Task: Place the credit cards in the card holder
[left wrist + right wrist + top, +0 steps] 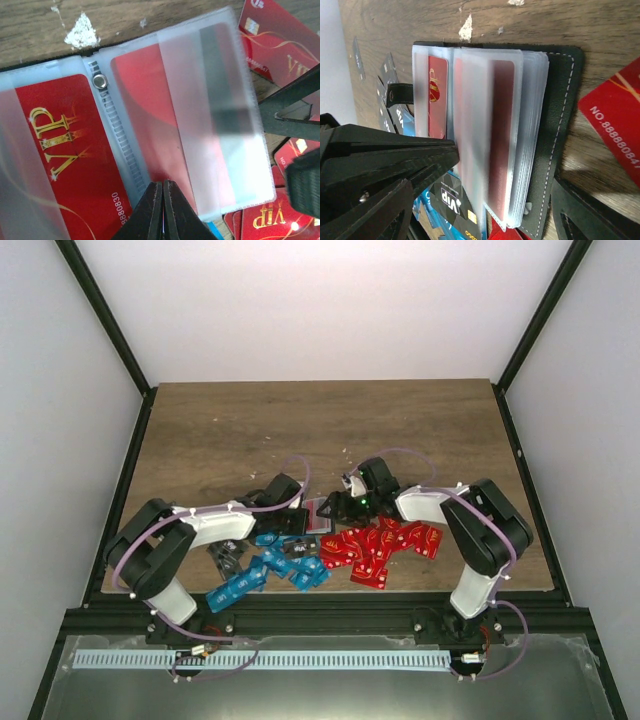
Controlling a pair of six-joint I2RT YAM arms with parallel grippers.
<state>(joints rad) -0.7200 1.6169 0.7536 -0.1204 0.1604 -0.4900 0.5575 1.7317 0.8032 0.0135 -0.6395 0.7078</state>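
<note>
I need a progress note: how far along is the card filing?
Done: two red cards sit in sleeves of the card holder. In hand: the left gripper pinches a sleeve edge; the right gripper stands open. Left: loose cards, red, blue and dark.

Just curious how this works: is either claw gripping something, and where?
Left gripper seemingly pinches the near edge of a card holder sleeve; right gripper holds nothing.

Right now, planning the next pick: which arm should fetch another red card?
Right. The right pincer is open by the holder, with the red cards piled on its side. The left pincer is shut at a sleeve edge.
</note>
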